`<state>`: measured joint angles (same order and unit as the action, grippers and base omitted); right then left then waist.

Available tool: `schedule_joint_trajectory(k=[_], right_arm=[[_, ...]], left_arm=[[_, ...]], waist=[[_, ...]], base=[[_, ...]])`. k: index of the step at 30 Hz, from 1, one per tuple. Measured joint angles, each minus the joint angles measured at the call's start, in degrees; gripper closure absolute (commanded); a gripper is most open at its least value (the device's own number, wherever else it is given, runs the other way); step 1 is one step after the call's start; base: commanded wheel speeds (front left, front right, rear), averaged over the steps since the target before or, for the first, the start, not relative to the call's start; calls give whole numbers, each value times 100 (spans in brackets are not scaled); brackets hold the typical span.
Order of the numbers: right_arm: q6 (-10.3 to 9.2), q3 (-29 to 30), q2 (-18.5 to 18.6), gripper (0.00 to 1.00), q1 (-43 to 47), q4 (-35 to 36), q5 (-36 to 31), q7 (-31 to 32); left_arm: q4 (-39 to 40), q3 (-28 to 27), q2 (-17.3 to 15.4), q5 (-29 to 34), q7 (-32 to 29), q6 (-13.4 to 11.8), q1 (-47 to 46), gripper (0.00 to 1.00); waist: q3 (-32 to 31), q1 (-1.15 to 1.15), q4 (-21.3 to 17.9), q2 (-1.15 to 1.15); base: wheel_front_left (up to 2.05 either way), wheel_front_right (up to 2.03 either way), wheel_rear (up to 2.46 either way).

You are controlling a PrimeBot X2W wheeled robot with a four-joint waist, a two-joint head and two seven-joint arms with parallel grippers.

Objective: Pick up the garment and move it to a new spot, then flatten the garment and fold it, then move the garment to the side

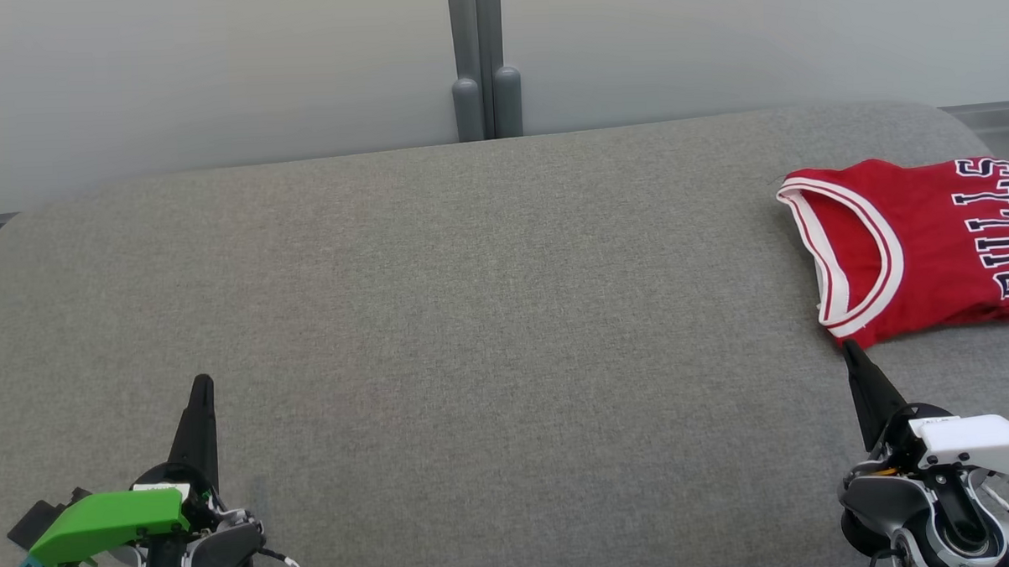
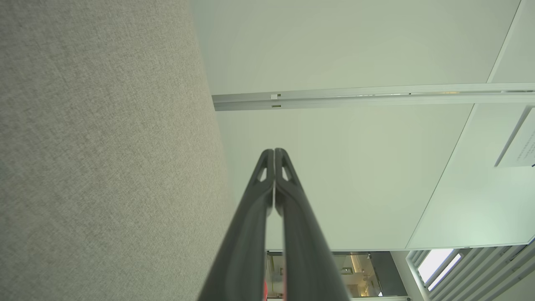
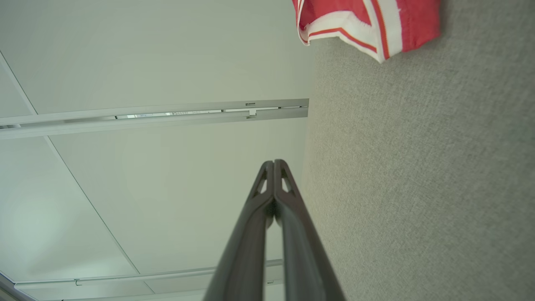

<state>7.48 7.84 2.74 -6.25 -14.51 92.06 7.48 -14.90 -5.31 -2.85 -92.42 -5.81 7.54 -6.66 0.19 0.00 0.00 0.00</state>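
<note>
Jersey at table's right end, both grippers empty

Red jersey point(image 1: 914, 248) with white trim and dark lettering lies folded flat on the grey table point(image 1: 489, 318), at its far right part, running past the head view's edge. Right gripper point(image 1: 851, 351) sits over the table's near right corner, tip close to the jersey's near edge; its fingers are pressed together with nothing between them. Left gripper point(image 1: 202, 386) is over the table's near left corner, well apart from the jersey, fingers likewise closed tight on nothing.
</note>
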Motion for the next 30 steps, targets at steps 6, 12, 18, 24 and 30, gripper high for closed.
schedule_joint_trajectory(k=[6, 12, 18, 24, 30], right_arm=[[0, 0, 0, 100, -1, 0, 2, 1], [0, 0, 0, 100, -1, 0, 3, 1], [0, 0, 0, 100, -1, 0, 4, 1], [0, 0, 0, 100, -1, 0, 4, 1], [0, 0, 0, 100, -1, 0, 4, 0]], left_arm=[[0, 0, 0, 0, 0, 0, 0, 100], [0, 0, 0, 0, 0, 0, -1, 100], [0, 0, 0, 0, 0, 0, -1, 100], [0, 1, 1, 0, 0, 0, -1, 100], [0, 1, 1, 0, 0, 0, -1, 100]], waist=[[0, 0, 0, 0], [0, 0, 0, 0], [0, 0, 0, 0], [0, 0, 0, 0], [0, 0, 0, 0]], base=[[0, 0, 0], [0, 0, 0], [0, 0, 0], [0, 0, 0], [0, 0, 0]])
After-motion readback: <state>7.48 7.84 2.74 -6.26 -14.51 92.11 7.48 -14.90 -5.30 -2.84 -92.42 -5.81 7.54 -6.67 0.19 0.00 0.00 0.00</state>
